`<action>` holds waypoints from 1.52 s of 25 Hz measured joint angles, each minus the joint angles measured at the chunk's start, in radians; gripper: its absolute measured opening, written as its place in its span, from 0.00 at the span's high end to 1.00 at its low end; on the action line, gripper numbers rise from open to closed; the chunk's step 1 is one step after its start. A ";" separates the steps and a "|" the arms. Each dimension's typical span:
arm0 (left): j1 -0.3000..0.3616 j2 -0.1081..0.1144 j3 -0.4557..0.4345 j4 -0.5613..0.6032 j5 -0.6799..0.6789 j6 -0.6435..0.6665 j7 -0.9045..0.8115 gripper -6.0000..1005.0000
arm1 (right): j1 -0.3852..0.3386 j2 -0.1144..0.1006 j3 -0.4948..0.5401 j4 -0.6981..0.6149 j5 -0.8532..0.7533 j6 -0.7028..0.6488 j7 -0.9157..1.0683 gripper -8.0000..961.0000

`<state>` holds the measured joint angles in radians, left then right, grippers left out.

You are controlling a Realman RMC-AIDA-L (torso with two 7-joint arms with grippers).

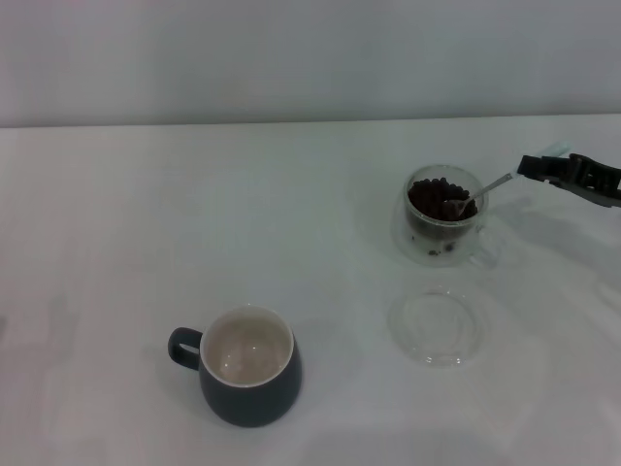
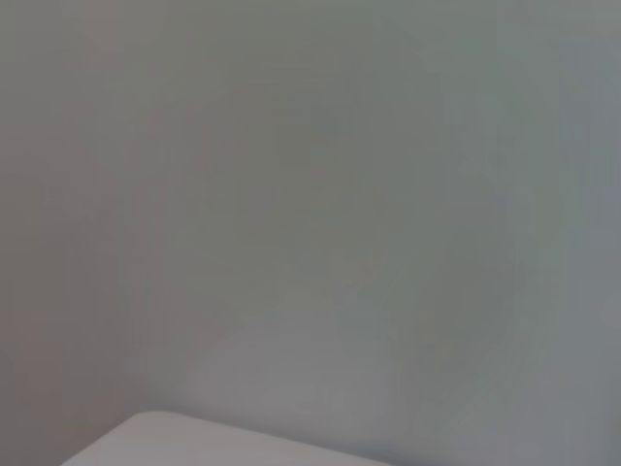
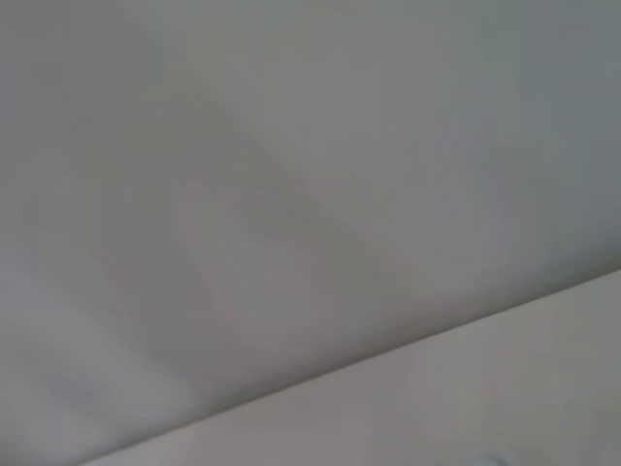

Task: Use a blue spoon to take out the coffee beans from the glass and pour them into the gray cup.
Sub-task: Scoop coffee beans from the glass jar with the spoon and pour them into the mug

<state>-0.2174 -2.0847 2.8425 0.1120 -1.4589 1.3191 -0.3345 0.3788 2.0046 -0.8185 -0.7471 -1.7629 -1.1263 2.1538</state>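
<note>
Reaching in from three o'clock, the black right gripper clamps the pale-blue-handled metal spoon, whose bowl sits among the dark brown coffee beans inside the clear rounded glass cup. No writing shows anywhere. Plain white tabletop, pale grey wall behind. At six o'clock of the glass lies a flat clear saucer; at seven o'clock stands the squat slate-gray mug, cream inside.

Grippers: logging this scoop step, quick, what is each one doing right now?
Left gripper: not in view.
Right gripper: jaws shut on the blue spoon, its bowl dipped in the coffee beans in the glass.
</note>
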 joint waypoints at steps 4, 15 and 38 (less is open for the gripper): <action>0.003 0.000 0.000 0.000 0.000 0.000 0.000 0.14 | 0.008 0.003 0.059 0.043 0.001 -0.006 0.001 0.85; 0.001 0.000 0.000 0.001 0.000 0.010 0.000 0.14 | 0.014 -0.002 0.077 0.073 0.013 -0.020 0.045 0.85; -0.013 0.005 -0.008 -0.003 -0.005 0.009 0.008 0.14 | 0.026 -0.011 0.110 0.166 0.091 -0.037 0.073 0.85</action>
<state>-0.2299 -2.0799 2.8347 0.1094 -1.4635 1.3284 -0.3267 0.4043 1.9938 -0.7083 -0.5812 -1.6723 -1.1633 2.2272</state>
